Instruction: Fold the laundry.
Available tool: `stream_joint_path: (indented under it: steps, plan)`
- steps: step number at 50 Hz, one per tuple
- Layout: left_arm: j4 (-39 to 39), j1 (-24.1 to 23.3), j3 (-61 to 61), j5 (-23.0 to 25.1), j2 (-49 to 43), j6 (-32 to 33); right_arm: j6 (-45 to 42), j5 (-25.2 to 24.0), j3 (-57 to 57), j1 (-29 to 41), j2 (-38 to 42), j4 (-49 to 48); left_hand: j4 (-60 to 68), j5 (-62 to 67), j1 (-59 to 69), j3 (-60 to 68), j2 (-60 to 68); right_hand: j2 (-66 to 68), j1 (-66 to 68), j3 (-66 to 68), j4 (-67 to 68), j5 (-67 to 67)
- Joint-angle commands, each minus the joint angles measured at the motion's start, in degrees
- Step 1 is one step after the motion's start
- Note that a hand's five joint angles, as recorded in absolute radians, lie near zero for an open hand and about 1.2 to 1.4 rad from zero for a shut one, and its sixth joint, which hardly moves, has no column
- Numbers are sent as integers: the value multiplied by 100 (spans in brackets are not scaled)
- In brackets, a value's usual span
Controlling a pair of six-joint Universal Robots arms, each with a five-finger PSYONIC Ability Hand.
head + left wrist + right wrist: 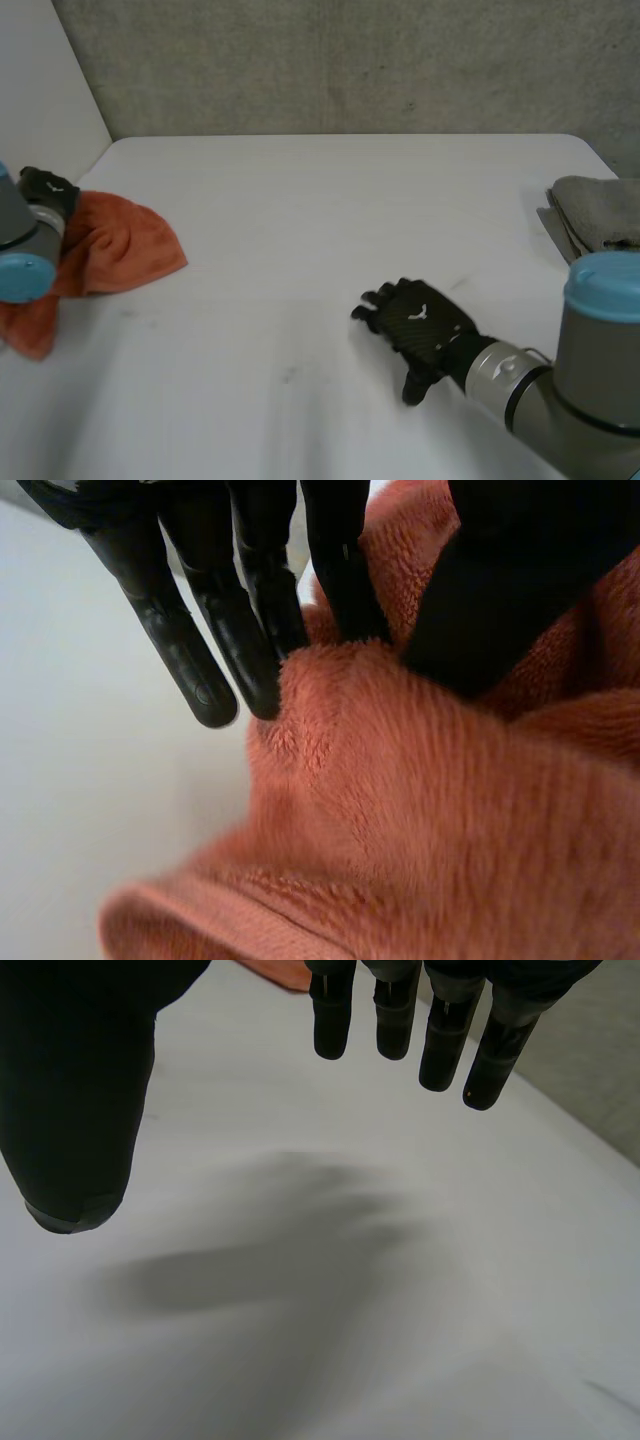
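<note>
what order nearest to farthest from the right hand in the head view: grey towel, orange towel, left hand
From the right hand:
1. grey towel, off to its right
2. orange towel, far left
3. left hand, on that towel's left side

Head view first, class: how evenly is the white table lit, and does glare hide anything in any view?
Head view: the white table is lit softly and evenly, no glare. Left wrist view: the orange terry towel is bright, darker in its folds. Right wrist view: the right hand reads black against the pale tabletop.
</note>
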Motion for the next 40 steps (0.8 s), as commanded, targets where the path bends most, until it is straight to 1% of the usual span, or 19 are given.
stream_joint_path:
  steps: [1, 4, 5, 7, 8, 10, 11, 14, 15, 20, 21, 22, 23, 25, 28, 32, 34, 37, 40]
  plan:
    - [-63, -950, -132, -565, 461, -243, 38, 64, -145, -443, -146, 4, 1699, 1826, 1676, 1768, 1739, -217, -138, -201, -317, -345]
    - [-81, -1364, -308, -610, 875, -718, 99, 116, -197, -732, -217, -5, 1699, 1826, 1676, 1768, 1739, -217, -138, -201, -317, -345]
    - [-98, -1635, -456, -610, 1137, -1137, 117, 151, -207, -812, -226, -5, 1699, 1826, 1676, 1768, 1739, -217, -138, -201, -317, -345]
    - [-133, -1918, -597, -610, 1367, -1579, 135, 230, -242, -944, -252, -5, 1699, 1826, 1676, 1768, 1739, -217, -138, -201, -317, -345]
    - [-195, -2250, -737, -601, 1612, -2025, 170, 353, -294, -1058, -261, -5, 1699, 1826, 1676, 1768, 1739, -217, -138, -201, -317, -345]
    - [-283, -2612, -923, -584, 1851, -2493, 222, 467, -329, -1112, -270, -5, 1699, 1826, 1676, 1768, 1739, -217, -138, -201, -317, -345]
    - [-370, -2961, -1097, -531, 2034, -2913, 258, 555, -356, -1147, -261, 4, 1699, 1826, 1676, 1768, 1739, -217, -138, -201, -317, -345]
    - [-502, -3517, -1388, -347, 2246, -3530, 311, 652, -435, -1217, -270, 4, 1699, 1826, 1676, 1768, 1739, -217, -138, -201, -317, -345]
    - [-555, -3858, -1581, -155, 2325, -3898, 319, 661, -435, -1244, -270, 4, 1699, 1826, 1676, 1768, 1739, -217, -138, -201, -317, -345]
    - [-626, -4625, -1943, 347, 2414, -4727, 319, 670, -444, -1279, -278, 4, 1699, 1826, 1676, 1768, 1739, -217, -138, -201, -317, -345]
    - [-635, -4696, -1969, 391, 2414, -4788, 319, 670, -444, -1288, -278, 4, -14, 113, -37, 55, 26, -217, -138, -201, -317, -345]
    - [-652, -4766, -1987, 409, 2405, -4824, 319, 670, -444, -1279, -278, 13, -2213, -2086, -2235, -2143, -2172, -217, -138, -201, -317, -345]
    - [-652, -4845, -1987, 401, 2379, -4815, 319, 679, -444, -1279, -270, 22, -5301, -5174, -5324, -5232, -5261, -217, -138, -201, -317, -345]
    - [-670, -4828, -1943, 392, 2370, -4789, 319, 679, -444, -1279, -278, 48, -5196, -5069, -5219, -5127, -5156, -217, -138, -201, -317, -345]
    - [-740, -4592, -1916, 366, 2432, -4701, 319, 662, -444, -1270, -278, 66, -5301, -5174, -5324, -5232, -5261, -217, -138, -201, -317, -345]
    - [-915, -3951, -2013, 339, 2677, -4552, 328, 653, -435, -1235, -278, 74, -5301, -5174, -5324, -5232, -5261, -217, -138, -201, -317, -345]
    - [-1064, -3600, -2179, 365, 2966, -4578, 337, 670, -418, -1174, -313, 127, -5247, -5120, -5269, -5177, -5206, -217, -138, -201, -317, -345]
    - [-1153, -3326, -2452, 392, 3204, -4552, 372, 670, -418, -1007, -410, 337, -5246, -5119, -5269, -5177, -5205, -217, -138, -201, -317, -345]
    - [-1180, -3097, -2917, 374, 3477, -4525, 617, 670, -488, -629, -463, 776, -5146, -5018, -5168, -5076, -5105, -217, -138, -201, -317, -345]
